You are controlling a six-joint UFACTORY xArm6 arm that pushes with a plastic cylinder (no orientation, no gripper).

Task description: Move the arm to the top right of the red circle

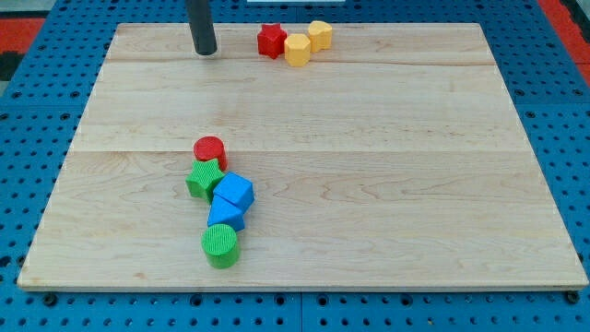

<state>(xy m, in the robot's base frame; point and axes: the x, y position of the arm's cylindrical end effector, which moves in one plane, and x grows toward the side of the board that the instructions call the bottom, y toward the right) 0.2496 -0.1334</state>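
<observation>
The red circle (pixel 210 150) sits on the wooden board (pixel 387 166) left of centre. My tip (pixel 205 52) touches the board near the top edge, far above the red circle and almost straight up from it in the view. Just below the red circle lies a green star (pixel 204 177), touching it. Below that are two blue blocks (pixel 234 192) (pixel 225 216) and a green circle (pixel 220 244), packed in a chain.
A red star (pixel 271 41) and two yellow blocks (pixel 297 50) (pixel 320 35) are clustered at the view's top, right of my tip. The board lies on a blue perforated surface (pixel 28 111).
</observation>
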